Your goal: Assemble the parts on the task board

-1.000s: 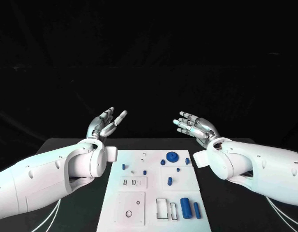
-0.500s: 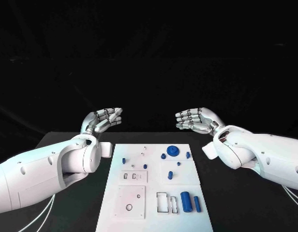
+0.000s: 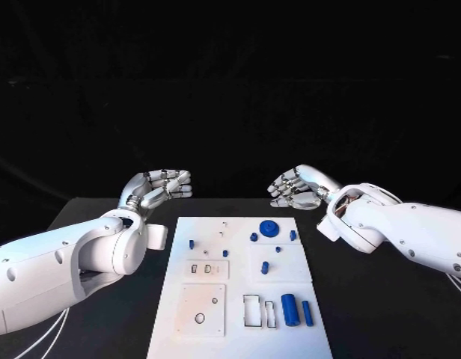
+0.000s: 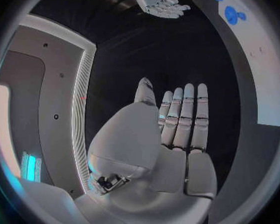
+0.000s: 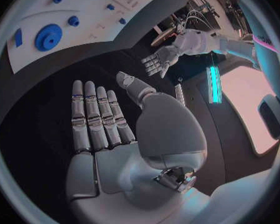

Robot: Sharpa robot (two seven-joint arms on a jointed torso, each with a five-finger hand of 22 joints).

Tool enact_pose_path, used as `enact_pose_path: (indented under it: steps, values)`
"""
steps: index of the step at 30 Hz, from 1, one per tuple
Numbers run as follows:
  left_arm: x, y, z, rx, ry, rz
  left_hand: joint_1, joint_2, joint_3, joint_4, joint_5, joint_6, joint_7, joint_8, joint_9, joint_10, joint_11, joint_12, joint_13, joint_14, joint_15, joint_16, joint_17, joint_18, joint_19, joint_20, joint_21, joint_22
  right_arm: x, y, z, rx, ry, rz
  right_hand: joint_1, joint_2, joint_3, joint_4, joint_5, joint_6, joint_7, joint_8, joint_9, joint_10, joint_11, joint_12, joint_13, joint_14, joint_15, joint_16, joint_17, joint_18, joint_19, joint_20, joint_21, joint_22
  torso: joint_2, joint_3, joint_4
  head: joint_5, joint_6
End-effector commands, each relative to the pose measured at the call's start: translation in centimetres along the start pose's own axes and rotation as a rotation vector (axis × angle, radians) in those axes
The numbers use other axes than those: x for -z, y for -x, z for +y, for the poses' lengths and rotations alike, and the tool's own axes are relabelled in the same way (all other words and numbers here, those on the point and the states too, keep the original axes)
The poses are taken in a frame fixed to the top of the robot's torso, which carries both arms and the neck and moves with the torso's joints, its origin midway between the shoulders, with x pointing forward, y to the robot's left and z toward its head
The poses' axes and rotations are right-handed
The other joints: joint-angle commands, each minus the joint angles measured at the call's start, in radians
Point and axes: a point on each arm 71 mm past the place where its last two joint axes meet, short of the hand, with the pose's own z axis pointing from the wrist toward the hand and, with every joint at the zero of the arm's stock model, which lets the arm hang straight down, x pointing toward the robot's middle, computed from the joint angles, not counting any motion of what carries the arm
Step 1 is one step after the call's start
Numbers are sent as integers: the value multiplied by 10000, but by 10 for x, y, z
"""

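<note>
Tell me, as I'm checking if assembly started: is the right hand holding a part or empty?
Empty. The right hand shows a bare palm and straight fingers, with nothing between them.

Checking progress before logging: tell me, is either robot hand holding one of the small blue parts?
No: the left robot hand and right robot hand hover empty beyond the white task board.

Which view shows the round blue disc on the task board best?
The right wrist view: the round blue disc appears large there, its centre hole plain, on the task board. The head view shows it small, at the board's far end. The left wrist view catches it at the circle's rim.
</note>
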Motion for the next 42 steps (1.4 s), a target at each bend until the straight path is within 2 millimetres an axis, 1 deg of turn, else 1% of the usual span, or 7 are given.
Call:
enact_pose_path:
  steps: [1, 4, 9, 12, 16, 20, 42]
  values:
    - [7, -10, -6, 23, -38, 1026, 102, 0, -80, 12, -41, 29, 15, 55, 21, 63, 11, -55, 5, 82, 16, 36, 42, 132, 68, -6, 64, -14, -2, -9, 5, 2591, -31, 1001, -431, -210, -42, -177, 204, 480, -321, 165, 542, 1099, -435, -149, 234, 1872, -655, 972, 1343, 133, 1296, -627, 1144, 630, 305, -3, 69, -47, -33]
    - [13, -12, -11, 182, -49, 1287, 70, 4, -170, 32, -99, 8, 27, 50, 56, 55, 21, -108, 1, 65, 21, 13, 101, 122, 119, -14, 73, -22, -4, -11, 9, 3361, 25, 1152, -696, -392, -133, -91, 208, 569, -486, 184, 835, 1504, -648, -111, 492, 2935, -998, 2137, 2410, 128, 1932, -965, 2002, 1171, 439, -10, 114, -60, -64]
    - [21, -18, -19, 472, -84, 1664, 47, 64, -281, 38, -256, 11, 34, 64, 122, 29, 17, -189, -4, -4, 31, -44, 188, 116, 194, -19, 88, -33, -7, -16, 13, 4248, 15, 1342, -890, -537, 38, 45, 117, 428, -554, 49, 1413, 1485, -733, -252, 1054, 3190, -1164, 4737, 4334, 70, 2187, -1209, 3699, 2464, 664, -37, 206, -93, -84]
    - [25, -20, -22, 577, -86, 1808, 55, 85, -309, 31, -259, 13, 31, 68, 143, 36, 6, -202, -2, -3, 20, -49, 220, 121, 253, -26, 117, -25, -9, -18, 16, 4610, 43, 1419, -909, -605, 183, 166, 139, 356, -532, -47, 1774, 1285, -729, -374, 1354, 3732, -1164, 7444, 6430, -245, 2880, -1207, 6303, 5458, 793, -42, 239, -118, -71]
    - [27, -22, -25, 668, -77, 1947, 60, 96, -333, 27, -261, 10, 31, 69, 157, 41, 0, -210, 0, 2, 12, -50, 244, 122, 293, -31, 137, -20, -11, -23, 20, 4905, 104, 1530, -880, -664, 320, 252, 187, 339, -530, -113, 2024, 1153, -717, -408, 1487, 4279, -1147, 9414, 8173, -599, 3796, -1198, 8420, 8225, 933, -46, 275, -186, -69]
    - [29, -24, -26, 753, -54, 2043, 62, 107, -347, 26, -262, 5, 31, 68, 166, 40, -2, -218, 0, 9, 8, -48, 262, 123, 319, -36, 151, -16, -13, -28, 21, 5114, 84, 1689, -874, -715, 394, 339, 188, 303, -503, -179, 2179, 997, -681, -435, 1525, 4498, -1114, 10336, 9045, -822, 4345, -1162, 9487, 9714, 1037, -54, 323, -223, -78]
    - [29, -25, -28, 943, 91, 2144, 70, 161, -478, 15, -243, -136, 85, 6, 215, -105, 25, -293, -26, -22, 19, -80, 387, 103, 384, -49, 181, -20, -17, -42, 14, 5352, -296, 2205, -783, -678, 553, 516, 222, 280, -467, -273, 2367, 802, -628, -424, 1543, 4616, -1046, 11176, 9802, -1061, 4907, -1081, 10480, 11196, 1313, -40, 471, -219, -138]
